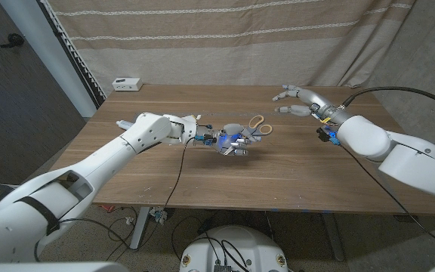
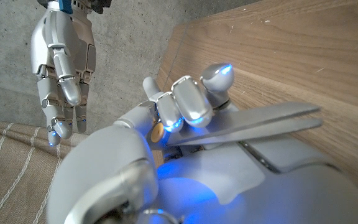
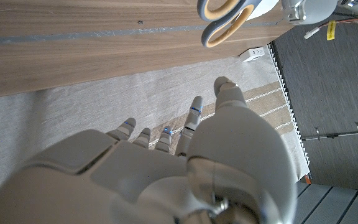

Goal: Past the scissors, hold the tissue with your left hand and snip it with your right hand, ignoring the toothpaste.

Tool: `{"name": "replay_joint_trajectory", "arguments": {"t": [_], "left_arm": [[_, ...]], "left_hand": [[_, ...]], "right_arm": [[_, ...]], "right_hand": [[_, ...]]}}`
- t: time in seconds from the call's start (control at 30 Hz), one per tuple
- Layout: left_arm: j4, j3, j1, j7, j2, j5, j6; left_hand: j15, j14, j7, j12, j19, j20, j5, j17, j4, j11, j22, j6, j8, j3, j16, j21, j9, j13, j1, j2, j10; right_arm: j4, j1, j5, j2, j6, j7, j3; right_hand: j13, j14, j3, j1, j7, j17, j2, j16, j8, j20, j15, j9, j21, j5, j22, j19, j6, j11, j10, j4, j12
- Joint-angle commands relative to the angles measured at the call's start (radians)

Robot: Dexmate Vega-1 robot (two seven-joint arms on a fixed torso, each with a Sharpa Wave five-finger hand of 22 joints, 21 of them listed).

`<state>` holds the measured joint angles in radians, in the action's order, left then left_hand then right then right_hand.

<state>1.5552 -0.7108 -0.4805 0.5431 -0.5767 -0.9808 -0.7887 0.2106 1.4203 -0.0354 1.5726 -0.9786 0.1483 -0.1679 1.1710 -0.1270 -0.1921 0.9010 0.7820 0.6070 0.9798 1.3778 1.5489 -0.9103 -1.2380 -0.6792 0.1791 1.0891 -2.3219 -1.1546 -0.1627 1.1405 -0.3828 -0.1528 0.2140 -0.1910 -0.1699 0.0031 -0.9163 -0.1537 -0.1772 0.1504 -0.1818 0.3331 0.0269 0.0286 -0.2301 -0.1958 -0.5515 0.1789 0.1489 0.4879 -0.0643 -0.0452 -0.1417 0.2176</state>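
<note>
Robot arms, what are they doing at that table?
The robot's left hand is in the middle of the wooden table, its fingers on the grey blades of the scissors with tan loop handles. It grips them above the table. The right hand hovers open near the far right side, holding nothing. A small white box sits at the far left corner.

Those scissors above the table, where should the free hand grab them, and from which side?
By the tan handle loops of the scissors, I'd say. The loops point toward the table's far side, while the blades run toward the left hand, which grips the blade end in the left wrist view. The right hand hovers open beyond them, so coming in from the far right side looks clearest.
</note>
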Motion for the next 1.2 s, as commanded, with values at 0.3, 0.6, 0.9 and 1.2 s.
{"name": "replay_joint_trajectory", "arguments": {"t": [0.3, 0.6, 0.9, 1.2], "left_arm": [[-0.019, -0.022, 0.023, 0.033, 0.009, 0.025, 0.006], [-0.024, -0.034, 0.033, 0.046, 0.013, 0.039, 0.006], [-0.027, -0.036, 0.036, 0.056, 0.016, 0.048, 0.015], [-0.019, -0.032, 0.033, 0.059, 0.011, 0.045, 0.011]], "left_hand": [[-0.002, 0.002, 0.01, 0.006, -0.009, 0.063, -0.006, 0.006, -0.004, -0.001, 0.012, 0.006, 0.007, 0.001, 0.01, 0.008, -0.002, -0.006, -0.007, 0.001, 0.007], [-0.001, 0.006, 0.006, 0.006, -0.015, 0.063, -0.005, 0.013, 0.0, -0.002, 0.05, 0.005, 0.005, 0.007, 0.02, 0.016, 0.002, -0.006, -0.004, 0.0, 0.011], [-0.002, 0.001, 0.007, 0.006, -0.013, 0.064, -0.005, 0.016, 0.0, -0.002, 0.052, 0.014, 0.004, 0.006, 0.026, 0.008, 0.012, -0.006, -0.004, 0.001, 0.014], [-0.002, 0.003, 0.005, 0.006, -0.018, 0.064, -0.005, 0.021, -0.001, -0.001, 0.056, 0.016, 0.002, 0.004, 0.037, 0.008, 0.018, -0.006, -0.005, 0.002, 0.016]], "right_arm": [[-0.078, 0.091, 0.125, 0.042, -0.12, 0.074, 0.095], [-0.119, 0.151, 0.193, 0.054, -0.194, 0.131, 0.161], [-0.149, 0.214, 0.256, 0.066, -0.248, 0.208, 0.221], [-0.153, 0.233, 0.302, 0.066, -0.25, 0.239, 0.246]], "right_hand": [[-0.002, -0.091, -0.008, -0.024, 0.005, -0.002, -0.001, 0.005, 0.014, 0.004, 0.041, -0.013, 0.006, -0.014, 0.003, 0.025, 0.017, -0.026, -0.018, 0.003, -0.005], [-0.001, -0.149, -0.016, -0.035, 0.025, -0.003, 0.001, 0.01, 0.017, 0.024, -0.011, -0.029, 0.016, -0.023, 0.004, 0.096, 0.0, 0.048, -0.042, 0.012, -0.01], [-0.002, -0.184, -0.024, -0.031, 0.021, -0.004, 0.004, 0.006, -0.008, 0.027, -0.027, -0.04, 0.011, -0.028, 0.004, 0.124, -0.074, 0.052, -0.104, 0.025, -0.023], [-0.002, -0.188, -0.033, -0.025, 0.02, -0.004, -0.001, 0.003, -0.013, 0.025, -0.023, -0.045, 0.007, -0.028, 0.004, 0.126, -0.091, 0.048, -0.116, 0.03, -0.022]]}}
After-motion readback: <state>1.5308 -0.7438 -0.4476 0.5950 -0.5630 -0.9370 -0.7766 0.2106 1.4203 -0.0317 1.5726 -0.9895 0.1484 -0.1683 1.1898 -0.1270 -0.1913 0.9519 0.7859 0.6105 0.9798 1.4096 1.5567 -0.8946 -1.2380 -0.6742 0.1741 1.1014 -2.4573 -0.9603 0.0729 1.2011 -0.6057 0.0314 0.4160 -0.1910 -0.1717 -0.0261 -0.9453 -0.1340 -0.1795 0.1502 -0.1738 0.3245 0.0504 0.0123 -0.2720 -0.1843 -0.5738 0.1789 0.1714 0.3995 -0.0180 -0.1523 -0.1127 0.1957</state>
